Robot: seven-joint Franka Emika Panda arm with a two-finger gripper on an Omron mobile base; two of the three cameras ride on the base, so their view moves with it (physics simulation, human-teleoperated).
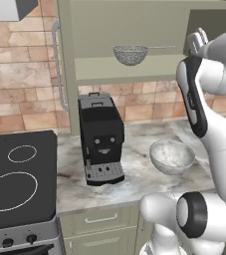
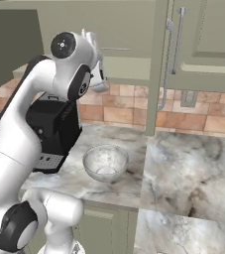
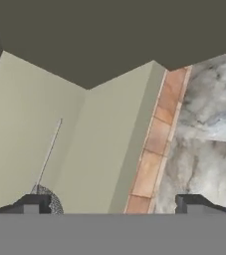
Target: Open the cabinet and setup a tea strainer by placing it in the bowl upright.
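Note:
The sage-green cabinet (image 1: 134, 74) stands open, its door (image 1: 67, 60) swung out to the left. On its shelf sits the tea strainer (image 1: 130, 54), a grey mesh basket with a thin handle pointing right. The marbled bowl (image 1: 172, 156) rests on the counter below and to the right, also seen as the bowl (image 2: 105, 162). My gripper (image 1: 198, 41) is raised at the cabinet's right side, level with the shelf and right of the strainer's handle. In the hand view the gripper (image 3: 112, 205) is open, and the strainer (image 3: 52, 200) mesh peeks beside the left fingertip.
A black coffee machine (image 1: 100, 138) stands on the counter under the cabinet, left of the bowl. A black stove top (image 1: 17, 179) lies at the far left. The open door (image 2: 158, 69) juts over the counter, with a shut cabinet door (image 2: 208, 39) beyond it.

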